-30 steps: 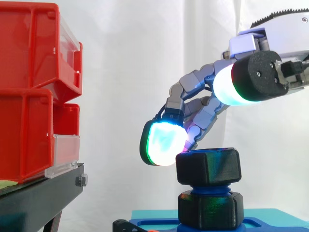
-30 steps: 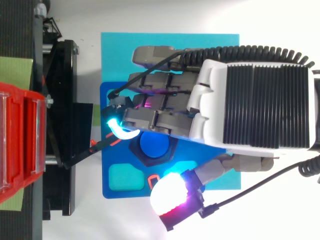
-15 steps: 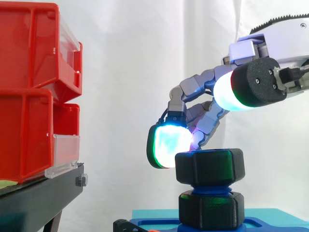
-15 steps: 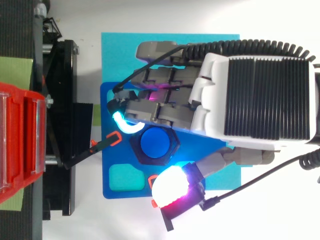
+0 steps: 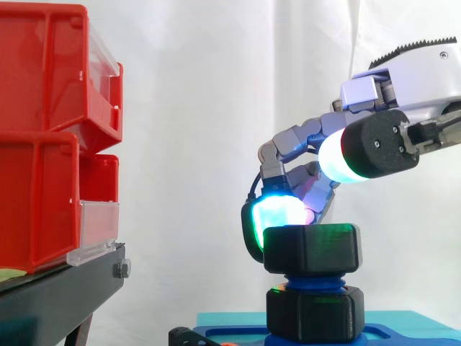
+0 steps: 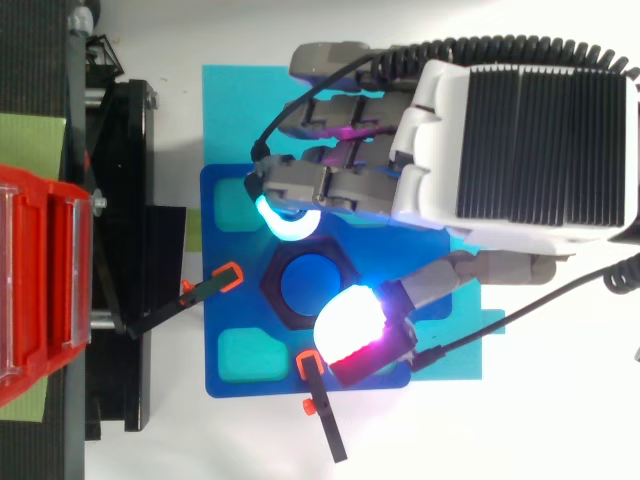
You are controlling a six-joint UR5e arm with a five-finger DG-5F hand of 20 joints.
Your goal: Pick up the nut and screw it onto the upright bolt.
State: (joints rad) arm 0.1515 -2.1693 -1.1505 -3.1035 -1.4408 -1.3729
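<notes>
The black hex nut (image 5: pixel 310 249) sits on the threads of the upright blue bolt (image 6: pixel 309 284), above a second black nut (image 5: pixel 315 314) at the bolt's foot. My hand (image 6: pixel 520 120) reaches in from the right with its fingers curled. One glowing cyan finger pad (image 5: pixel 277 216) lies against the nut's far left side at nut height. The white thumb pad (image 5: pixel 338 155) hangs above the nut's near edge in the side view, apart from it. Nothing is pinched between thumb and fingers.
The bolt stands on a blue fixture plate (image 6: pixel 225 300) lying on a cyan mat (image 6: pixel 230 110). Two orange-tipped clamps (image 6: pixel 228 275) (image 6: pixel 312 365) sit near the nut. Red bins (image 5: pixel 43 137) on a black stand (image 5: pixel 57 295) rise at the left.
The hand has shifted toward the far side of the bolt. Its finger pad dropped slightly beside the nut, and the thumb swung in over the nut's near edge.
</notes>
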